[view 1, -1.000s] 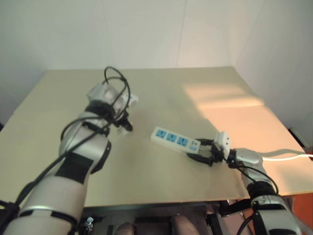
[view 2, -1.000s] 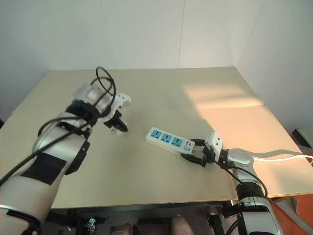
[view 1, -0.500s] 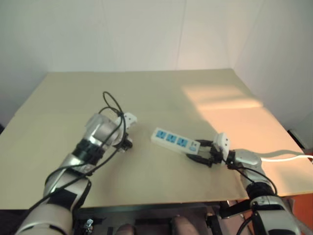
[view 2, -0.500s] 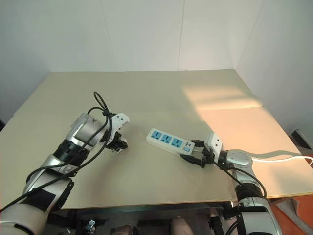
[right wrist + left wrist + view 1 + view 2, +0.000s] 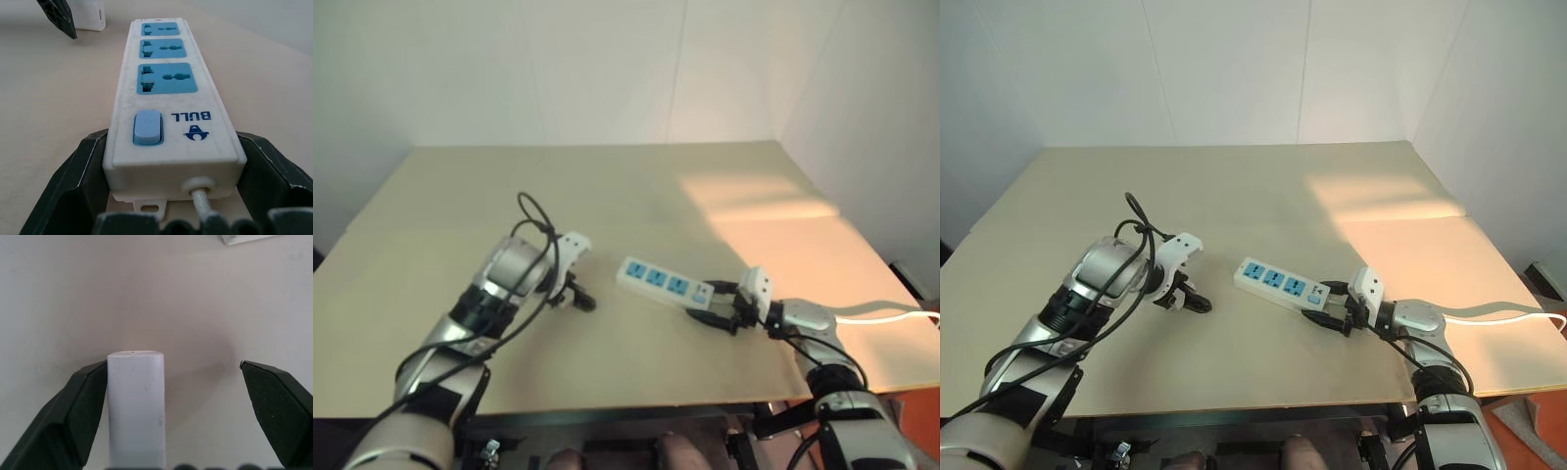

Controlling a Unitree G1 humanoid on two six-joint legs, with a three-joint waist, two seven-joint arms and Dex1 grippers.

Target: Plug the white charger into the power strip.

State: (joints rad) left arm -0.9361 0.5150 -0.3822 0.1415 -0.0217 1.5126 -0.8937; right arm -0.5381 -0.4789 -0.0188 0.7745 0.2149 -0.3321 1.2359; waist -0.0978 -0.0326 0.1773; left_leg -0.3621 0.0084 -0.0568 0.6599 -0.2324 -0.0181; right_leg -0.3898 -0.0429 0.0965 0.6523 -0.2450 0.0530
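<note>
Looking down from the head camera, the left-eye view shows the power strip point(image 5: 664, 281) lying flat on the table point(image 5: 636, 186) with its long axis running diagonally, the far end toward the table's middle and the cabled end toward the robot's right, where the right gripper point(image 5: 722, 305) closes on it. The right-eye view places the left gripper point(image 5: 1187, 295) low over the table to the left of the strip, near its far end but apart from it; the white charger is too small to pick out here, so its exact seat between the fingers is best read from the wrist. The left wrist view shows the white charger point(image 5: 136, 406) standing as an upright block between that gripper's jaws, which are spread wide: one finger point(image 5: 73, 416) touches the block's side, the other point(image 5: 279, 406) stands well clear, so the charger is probably not clamped. The right wrist view looks along the strip from its switch end: three blue sockets in a row recede toward the left gripper's fingertip point(image 5: 58, 17) and a white block just behind it, most likely the charger, beyond the farthest socket. The left arm is thus the nearer to the charger, and the strip lies to its right, sockets upward.
</note>
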